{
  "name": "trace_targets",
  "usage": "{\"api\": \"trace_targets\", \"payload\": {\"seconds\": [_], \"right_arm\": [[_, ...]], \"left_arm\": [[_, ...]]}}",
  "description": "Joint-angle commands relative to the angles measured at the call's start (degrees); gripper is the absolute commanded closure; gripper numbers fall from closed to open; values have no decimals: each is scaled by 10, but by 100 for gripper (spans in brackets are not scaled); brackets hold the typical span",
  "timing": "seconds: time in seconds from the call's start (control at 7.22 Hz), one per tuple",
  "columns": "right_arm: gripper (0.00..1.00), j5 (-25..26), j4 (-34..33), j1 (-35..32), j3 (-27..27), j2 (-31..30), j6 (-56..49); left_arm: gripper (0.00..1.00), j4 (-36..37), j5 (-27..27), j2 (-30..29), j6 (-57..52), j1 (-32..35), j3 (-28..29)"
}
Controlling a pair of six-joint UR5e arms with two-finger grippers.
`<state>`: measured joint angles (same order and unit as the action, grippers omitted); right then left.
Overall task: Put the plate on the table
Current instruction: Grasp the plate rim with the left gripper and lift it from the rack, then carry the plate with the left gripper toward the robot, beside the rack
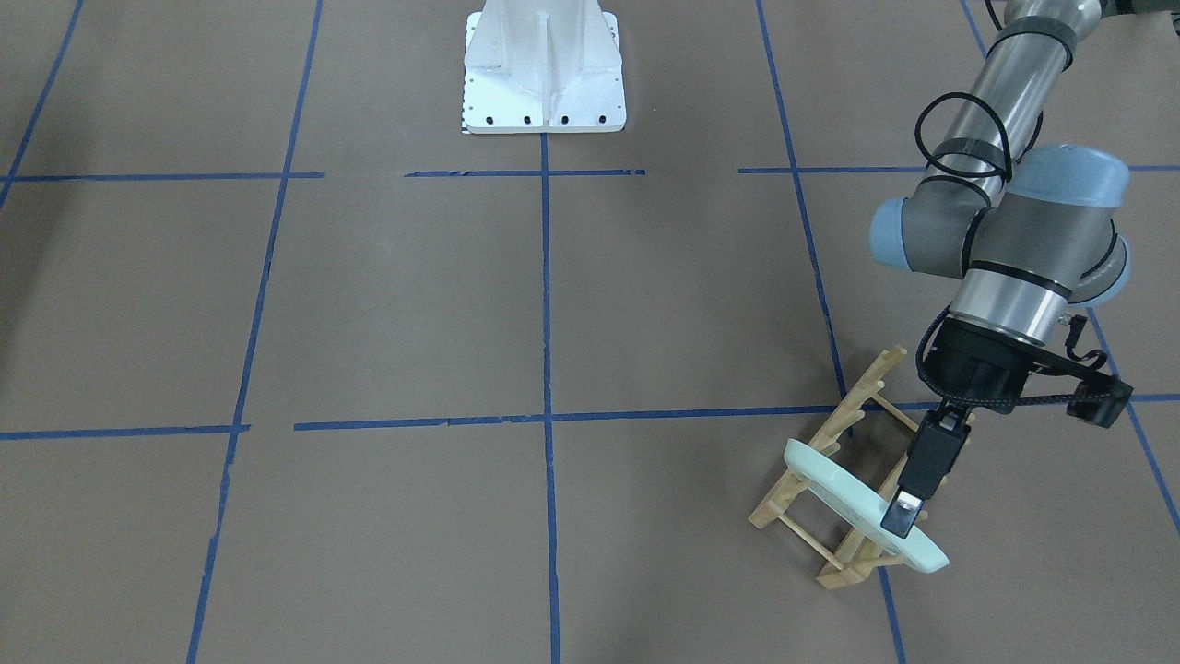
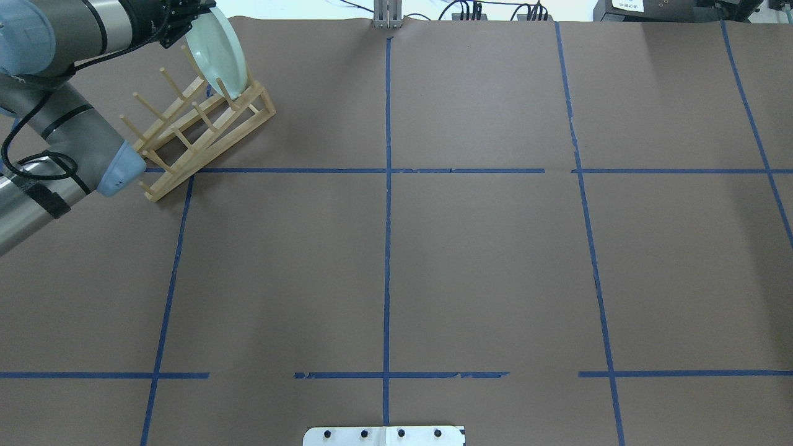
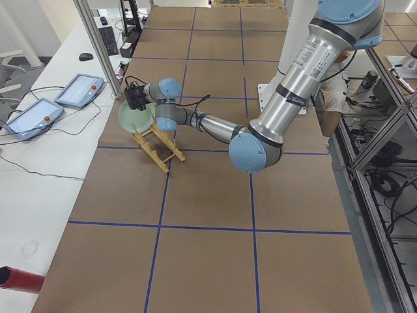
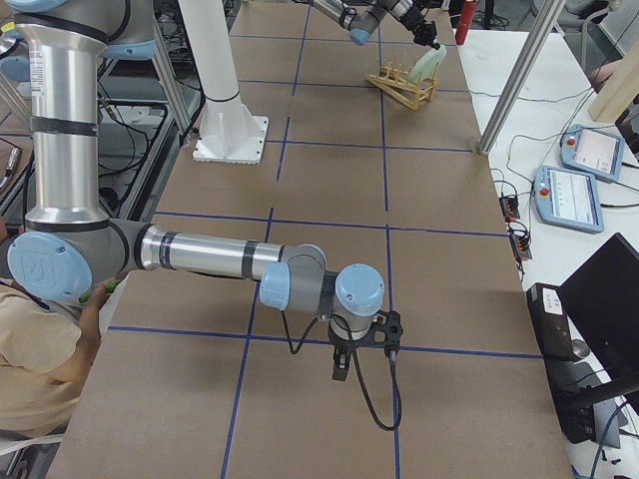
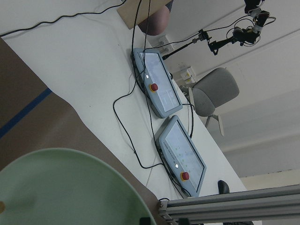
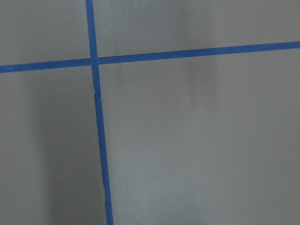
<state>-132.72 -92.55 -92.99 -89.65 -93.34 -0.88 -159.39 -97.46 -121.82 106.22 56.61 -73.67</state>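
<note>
The pale mint-green plate [image 1: 843, 493] stands tilted on edge between the pegs of the light wooden rack [image 1: 862, 397], at the table's far left corner in the overhead view [image 2: 218, 52]. My left gripper [image 1: 902, 518] reaches down over the plate's upper rim, one finger on each face, shut on it. The plate fills the bottom of the left wrist view [image 5: 61, 187]. The brown table [image 1: 415, 304] with blue tape lines lies around the rack. My right gripper [image 4: 340, 367] hangs low over the table far from the rack; I cannot tell whether it is open or shut.
The white robot base [image 1: 544, 69] stands at the table's middle edge. Two teach pendants [image 5: 157, 86] and cables lie on the white bench beyond the rack. An aluminium post [image 3: 98, 45] rises close behind the plate. A red cylinder [image 3: 19, 279] lies on the bench.
</note>
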Motion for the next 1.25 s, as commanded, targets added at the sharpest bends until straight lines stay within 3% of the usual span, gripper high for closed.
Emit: {"api": "trace_targets", "payload": {"seconds": [0.0, 0.55, 0.69, 1.11], "right_arm": [[0, 0, 0, 0, 0, 0, 0], [0, 0, 0, 0, 0, 0, 0], [0, 0, 0, 0, 0, -1, 0], [0, 0, 0, 0, 0, 0, 0]], "left_arm": [[100, 21, -16, 2, -1, 3, -24], [100, 36, -17, -2, 6, 41, -110], [100, 67, -18, -5, 7, 41, -144], [100, 289, -75, -21, 9, 13, -269]]}}
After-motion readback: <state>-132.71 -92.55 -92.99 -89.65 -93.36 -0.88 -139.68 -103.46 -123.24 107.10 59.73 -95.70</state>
